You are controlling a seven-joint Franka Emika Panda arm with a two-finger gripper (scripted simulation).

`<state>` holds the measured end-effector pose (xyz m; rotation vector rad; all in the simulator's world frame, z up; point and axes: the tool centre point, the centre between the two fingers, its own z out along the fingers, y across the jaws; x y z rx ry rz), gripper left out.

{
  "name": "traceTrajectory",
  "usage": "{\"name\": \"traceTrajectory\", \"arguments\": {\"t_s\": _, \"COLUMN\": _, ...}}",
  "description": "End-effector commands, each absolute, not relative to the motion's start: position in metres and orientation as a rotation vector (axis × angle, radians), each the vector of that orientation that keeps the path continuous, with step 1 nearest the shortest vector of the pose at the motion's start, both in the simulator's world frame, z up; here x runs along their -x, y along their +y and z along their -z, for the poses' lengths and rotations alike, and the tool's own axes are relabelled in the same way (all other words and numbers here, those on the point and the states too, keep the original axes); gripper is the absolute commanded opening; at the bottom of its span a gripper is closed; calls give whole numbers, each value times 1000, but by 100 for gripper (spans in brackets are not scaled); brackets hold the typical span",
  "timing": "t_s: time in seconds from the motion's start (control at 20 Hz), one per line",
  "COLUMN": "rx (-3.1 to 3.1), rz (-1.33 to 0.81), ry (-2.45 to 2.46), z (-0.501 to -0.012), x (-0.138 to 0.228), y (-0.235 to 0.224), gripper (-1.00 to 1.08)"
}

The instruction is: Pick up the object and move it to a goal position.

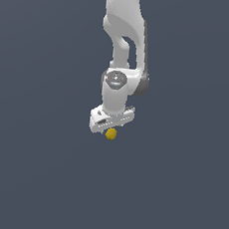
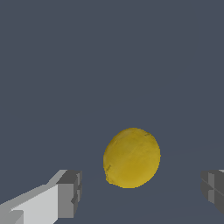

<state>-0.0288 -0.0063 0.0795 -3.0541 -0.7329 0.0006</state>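
Nothing is grasped yet — the gripper [image 2: 140, 192] has its fingers [image 2: 68, 192] spread, the ball [image 2: 131, 157] between them (untouched); closing, lifting and carrying remain.

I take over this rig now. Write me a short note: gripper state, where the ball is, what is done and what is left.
Gripper: open, fingers apart on either side of the ball, not touching it.
Ball: yellow-orange, sits between the two fingers in the wrist view; in the exterior view it shows just below the gripper.
Done: arm is lined up over the ball.
Left: close on the ball, lift it, carry it to the goal. No goal marker shows in either view, so I cannot say where that is.
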Motion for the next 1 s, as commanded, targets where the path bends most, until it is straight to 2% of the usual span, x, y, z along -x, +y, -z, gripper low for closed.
{"name": "traceTrajectory", "arguments": {"t_s": 0.0, "rx": 3052, "rz": 0, "ry": -745, "z": -78, "x": 29, "y": -7, "gripper": 100}}
{"name": "traceTrajectory", "arguments": {"t_s": 0.95, "rx": 3052, "rz": 0, "ry": -745, "z": -28, "x": 29, "y": -7, "gripper": 100}}
